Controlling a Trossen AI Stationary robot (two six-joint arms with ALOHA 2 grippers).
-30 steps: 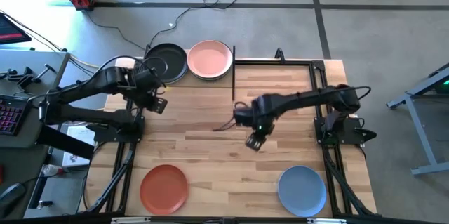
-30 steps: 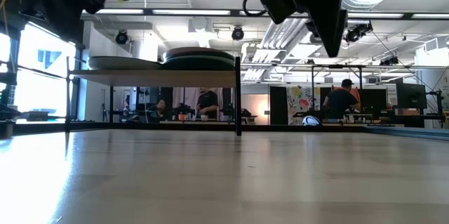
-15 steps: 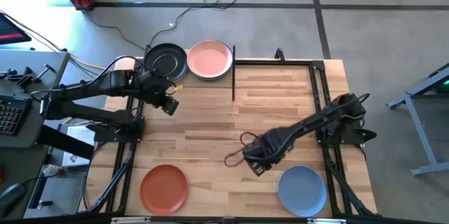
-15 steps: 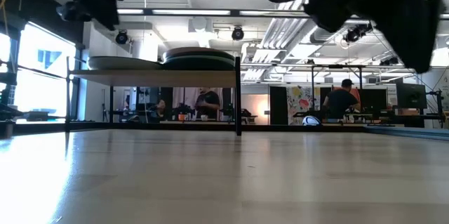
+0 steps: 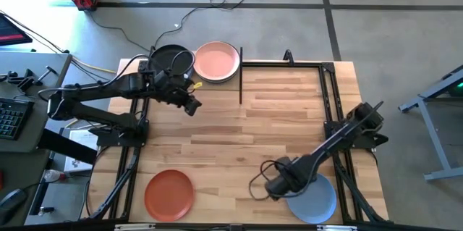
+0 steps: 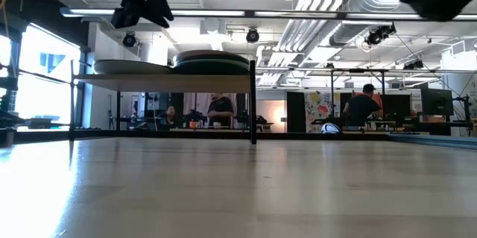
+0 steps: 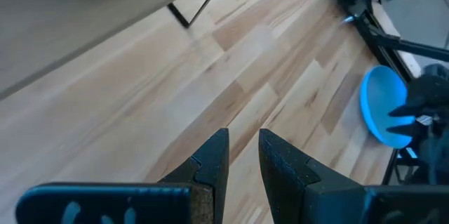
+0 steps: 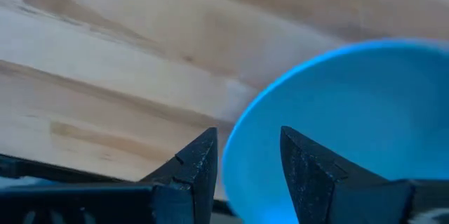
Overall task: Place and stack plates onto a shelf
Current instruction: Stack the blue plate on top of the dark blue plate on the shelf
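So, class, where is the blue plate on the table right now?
In the high view the blue plate lies at the table's near right corner, with the right gripper at its left rim and the terracotta plate far off at the near left.

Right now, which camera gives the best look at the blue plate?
The high view: the blue plate lies mostly in sight on the table's near right corner, with the right gripper at its left rim. The right wrist view shows only part of it up close, the left wrist view shows it small and far off, and the low view shows nothing of it.

arms: dark, jointed | cables: black, looped | pincer fingers: dark, wedge-shaped
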